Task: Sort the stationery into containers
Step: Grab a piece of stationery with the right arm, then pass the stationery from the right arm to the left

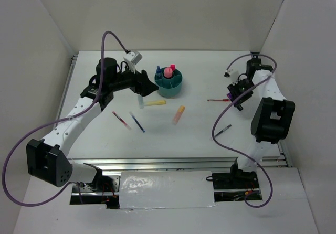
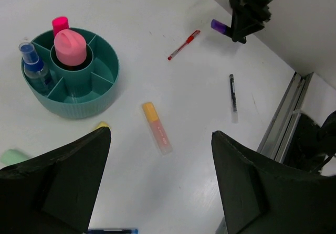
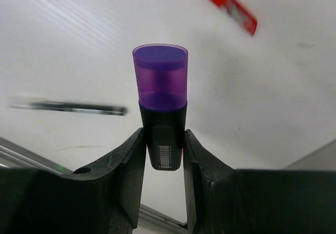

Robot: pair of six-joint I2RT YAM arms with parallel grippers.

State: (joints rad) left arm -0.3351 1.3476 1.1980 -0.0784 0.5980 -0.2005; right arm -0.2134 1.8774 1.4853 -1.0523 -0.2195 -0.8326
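Fingers (image 3: 131, 160) at right clamp a purple-capped marker (image 3: 160, 82), seemingly a speck overhead; left fingers (image 2: 68, 176) gape.

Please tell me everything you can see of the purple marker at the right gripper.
The purple marker is stubby and looks plastic: a translucent purple cap, fitted on, over a black body with a small white barcode label. Its cap end points away from the wrist. The right gripper presses the black body from both sides with its fingers; nothing else visibly touches it. Whether it is lifted off the table, I cannot tell.
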